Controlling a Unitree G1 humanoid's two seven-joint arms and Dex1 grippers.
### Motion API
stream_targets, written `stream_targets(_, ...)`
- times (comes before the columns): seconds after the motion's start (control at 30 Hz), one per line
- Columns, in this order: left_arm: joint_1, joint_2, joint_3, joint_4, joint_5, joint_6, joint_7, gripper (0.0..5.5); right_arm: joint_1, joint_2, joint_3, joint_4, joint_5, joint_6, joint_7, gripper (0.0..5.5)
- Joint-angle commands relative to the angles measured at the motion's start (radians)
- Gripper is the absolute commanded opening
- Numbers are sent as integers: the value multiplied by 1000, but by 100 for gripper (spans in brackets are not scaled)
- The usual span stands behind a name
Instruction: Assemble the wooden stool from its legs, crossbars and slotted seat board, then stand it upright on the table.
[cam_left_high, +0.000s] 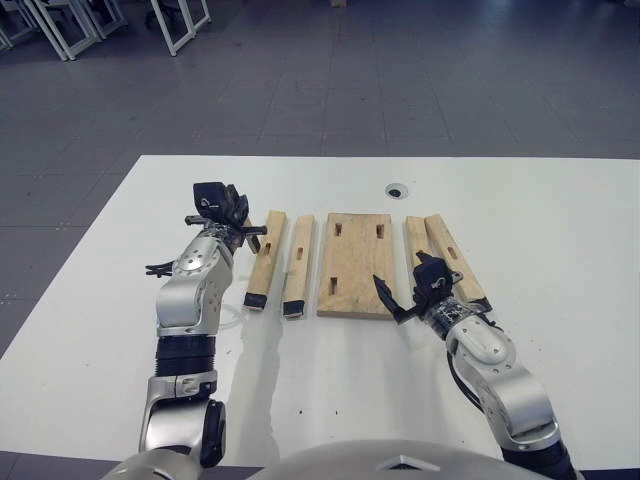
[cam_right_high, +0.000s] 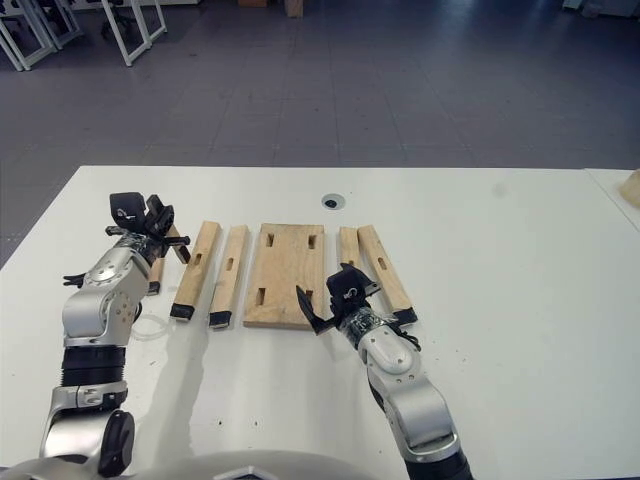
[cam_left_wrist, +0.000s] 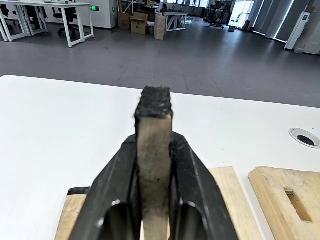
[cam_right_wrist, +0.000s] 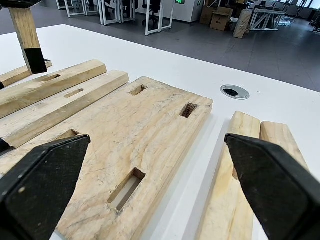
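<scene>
The slotted seat board (cam_left_high: 352, 262) lay flat in the middle of the table, four slots showing. Two black-tipped legs (cam_left_high: 268, 258) (cam_left_high: 297, 265) lay side by side just left of it. Two more wooden pieces (cam_left_high: 417, 248) (cam_left_high: 452, 258) lay touching just right of it. The left gripper (cam_left_wrist: 154, 142) clamped a short black-capped bar (cam_right_wrist: 25, 37), tilted above the leftmost piece (cam_right_wrist: 25, 71).

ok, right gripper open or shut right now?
Open. In the right wrist view the right gripper's two pads stand wide apart, nothing gripped, with the seat board showing between them.

No writing is legible on anything (the green lit sign (cam_left_wrist: 95, 7) far behind is too small to read).
</scene>
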Motion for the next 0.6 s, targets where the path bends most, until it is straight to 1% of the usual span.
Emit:
stream_targets(0.03,13,-12,3,1,17,-16,-19,43,-11,-4,-5,-2,-6,16,4,496)
stream_targets(0.4,-24,-37,4,34,31,-40,-41,43,-18,-10,3,3,-11,23,10,496)
stream_targets(0.6,-18,-41,4,101,45,-69,-61,43,-18,-5,4,5,-13,23,8,496)
